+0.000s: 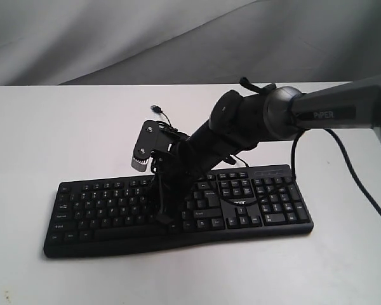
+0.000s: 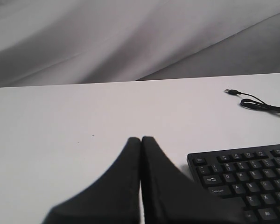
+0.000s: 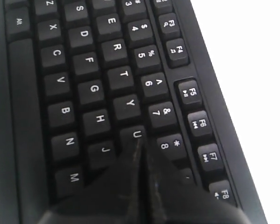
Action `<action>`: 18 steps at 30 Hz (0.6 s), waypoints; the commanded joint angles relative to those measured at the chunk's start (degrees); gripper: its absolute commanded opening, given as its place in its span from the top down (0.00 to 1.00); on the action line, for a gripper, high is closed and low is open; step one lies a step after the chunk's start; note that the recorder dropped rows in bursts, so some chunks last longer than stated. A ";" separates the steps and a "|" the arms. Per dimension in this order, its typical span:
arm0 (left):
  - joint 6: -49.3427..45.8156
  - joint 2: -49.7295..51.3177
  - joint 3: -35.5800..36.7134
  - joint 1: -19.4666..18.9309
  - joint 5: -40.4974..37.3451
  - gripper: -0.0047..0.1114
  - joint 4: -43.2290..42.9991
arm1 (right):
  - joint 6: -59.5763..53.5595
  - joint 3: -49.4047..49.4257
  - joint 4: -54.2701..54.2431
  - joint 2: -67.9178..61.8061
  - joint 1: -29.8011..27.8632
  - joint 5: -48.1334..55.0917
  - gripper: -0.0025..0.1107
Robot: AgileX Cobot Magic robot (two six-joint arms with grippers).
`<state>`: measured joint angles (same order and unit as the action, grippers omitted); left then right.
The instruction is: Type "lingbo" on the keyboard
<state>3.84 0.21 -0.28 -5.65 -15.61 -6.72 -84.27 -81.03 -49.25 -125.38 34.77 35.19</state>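
White tbl [image 1: 51, 127] | kbd [image 1: 101, 204] | R gripper [image 3: 139, 143] clenched, tip at U key [image 3: 136, 133] | L gripper [image 2: 141, 139] clenched

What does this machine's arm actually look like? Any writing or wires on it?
The right arm is a dark grey tube with rounded black joints, white "PIPER" lettering and a thin black cable hanging from it. A ribbed silver cylinder sits near the right tool. It and the left tool are black tapering wedges.
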 commanded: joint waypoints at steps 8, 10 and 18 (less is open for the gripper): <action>0.12 -0.21 0.28 -0.06 0.63 0.96 0.01 | 2.10 -0.08 0.16 3.05 2.56 3.14 0.98; 0.12 -0.21 0.28 -0.06 0.63 0.96 0.01 | 2.83 -0.08 0.90 2.97 3.29 3.91 0.98; 0.12 -0.21 0.28 -0.06 0.63 0.96 0.01 | 7.63 0.61 6.41 2.97 5.25 4.11 0.98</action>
<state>3.84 0.21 -0.28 -5.65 -15.61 -6.72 -77.74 -81.03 -44.24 -122.50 39.70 39.24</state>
